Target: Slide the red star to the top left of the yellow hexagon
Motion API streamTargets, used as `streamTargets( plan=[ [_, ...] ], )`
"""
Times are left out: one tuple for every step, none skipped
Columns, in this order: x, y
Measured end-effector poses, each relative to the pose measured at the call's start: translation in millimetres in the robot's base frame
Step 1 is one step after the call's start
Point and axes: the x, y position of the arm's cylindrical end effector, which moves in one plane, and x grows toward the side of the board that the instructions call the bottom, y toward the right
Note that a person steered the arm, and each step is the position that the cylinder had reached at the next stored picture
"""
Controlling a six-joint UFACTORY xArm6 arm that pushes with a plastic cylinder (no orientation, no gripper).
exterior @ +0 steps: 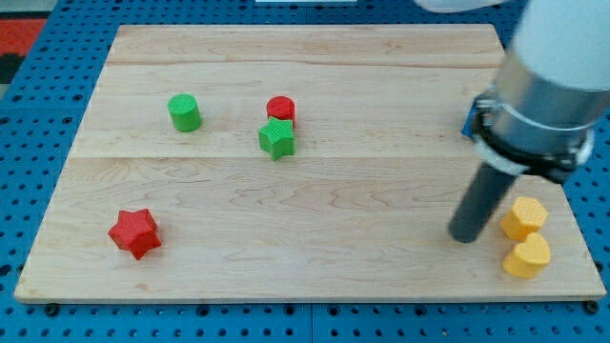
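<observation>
1. Starting nearest the view's bottom, a second yellow block (527,256), rounded and hard to name by shape, lies just below the yellow hexagon (524,218), touching it or nearly so
2. Left of the yellow hexagon, just beside it, my tip (466,235) rests on the wooden board (315,276); it is a bare rod with no jaws, so nothing opens, closes or grips, and it touches no block
3. Far to the left of the yellow hexagon, near the board's bottom-left corner, sits the red star (133,232), well apart from my tip and from every other block
4. Up and well to the left of the yellow hexagon, the green star (276,138) sits against a red cylinder (280,109), with a green cylinder (184,112) further left
5. Above the yellow hexagon, a blue block (470,121) peeks out behind the arm, shape hidden
6. Judging progress: the task looks barely begun, since the red star lies almost the whole board away from its goal; my tip would need to get round to the star's far left side and push it rightward to a spot up-left of the hexagon
</observation>
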Motion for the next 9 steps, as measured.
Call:
streamTargets(
  plan=[
    [17.8,-65.6],
    [65.1,-78.8],
    [65.5,-89.9],
    [65.5,-108.4],
    [65.6,-126.2],
    [65.3,-212.0],
    [65.1,-307.7],
    [52.8,-375.8],
    [19.2,-382.2]
  ],
)
